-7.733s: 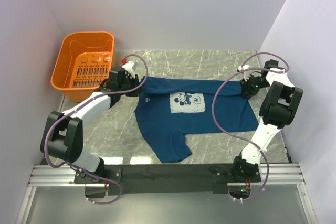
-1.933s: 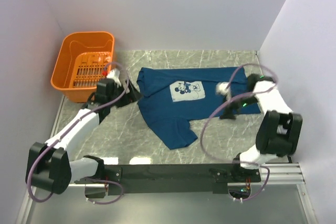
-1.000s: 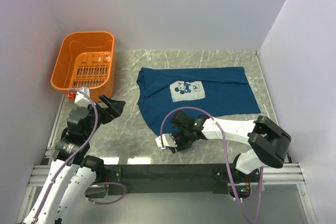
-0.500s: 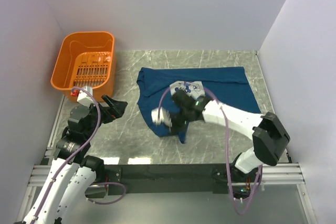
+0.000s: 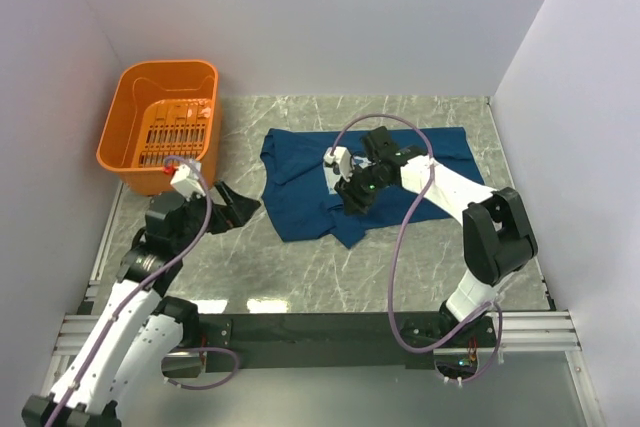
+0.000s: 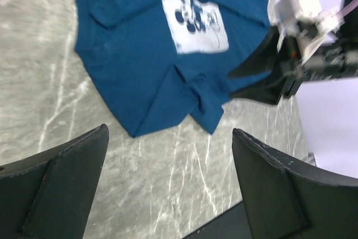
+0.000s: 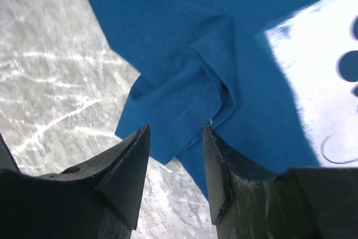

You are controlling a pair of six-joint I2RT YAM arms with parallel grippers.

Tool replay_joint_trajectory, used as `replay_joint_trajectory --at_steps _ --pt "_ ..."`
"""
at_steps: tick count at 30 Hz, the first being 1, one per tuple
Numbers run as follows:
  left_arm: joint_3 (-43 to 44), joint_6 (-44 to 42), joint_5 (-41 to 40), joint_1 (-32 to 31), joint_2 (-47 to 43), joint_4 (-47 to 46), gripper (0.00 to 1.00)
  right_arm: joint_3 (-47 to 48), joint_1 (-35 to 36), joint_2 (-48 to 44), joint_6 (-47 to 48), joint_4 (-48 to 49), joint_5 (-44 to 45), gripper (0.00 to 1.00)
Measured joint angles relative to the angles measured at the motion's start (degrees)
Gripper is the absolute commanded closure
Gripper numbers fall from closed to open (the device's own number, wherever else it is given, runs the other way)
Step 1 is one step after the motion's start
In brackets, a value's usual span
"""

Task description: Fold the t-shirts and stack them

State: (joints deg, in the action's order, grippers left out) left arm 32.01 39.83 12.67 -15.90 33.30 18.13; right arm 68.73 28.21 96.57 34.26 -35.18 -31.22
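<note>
One dark blue t-shirt lies spread on the marble table, its lower left part folded up into a rumpled flap. My right gripper hovers over the shirt's middle and hides most of the white print. In the right wrist view its jaws stand open above the folded flap, with nothing between them, beside the print. My left gripper is open over bare table left of the shirt. Its wrist view shows the shirt, the print and the right gripper.
An orange basket stands at the back left, close to the left arm. White walls close in the table on three sides. The black rail with the arm bases runs along the near edge.
My right gripper lifted the shirt's lower part from the near edge, carried it up over the shirt toward the print, and let it go. The left gripper drew back from the shirt.
</note>
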Motion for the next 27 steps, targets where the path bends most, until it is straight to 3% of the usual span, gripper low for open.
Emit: replay_joint_trajectory --at_steps 7,14,20,27 --pt "1.0 -3.5 6.3 -1.1 15.1 -5.2 0.07 0.0 -2.0 -1.4 -2.3 1.4 -2.2 0.5" --pt "14.5 -11.9 2.9 -12.7 38.2 -5.5 0.12 -0.4 -7.7 -1.5 -2.8 0.2 -6.3 0.5" --pt "24.0 -26.6 1.2 -19.4 51.2 -7.8 0.14 0.0 -17.9 -2.3 4.2 -7.1 -12.0 0.5" --pt "28.7 -48.0 3.4 -21.1 60.2 -8.9 0.19 -0.1 -31.2 -4.3 12.0 -14.1 -15.9 0.51"
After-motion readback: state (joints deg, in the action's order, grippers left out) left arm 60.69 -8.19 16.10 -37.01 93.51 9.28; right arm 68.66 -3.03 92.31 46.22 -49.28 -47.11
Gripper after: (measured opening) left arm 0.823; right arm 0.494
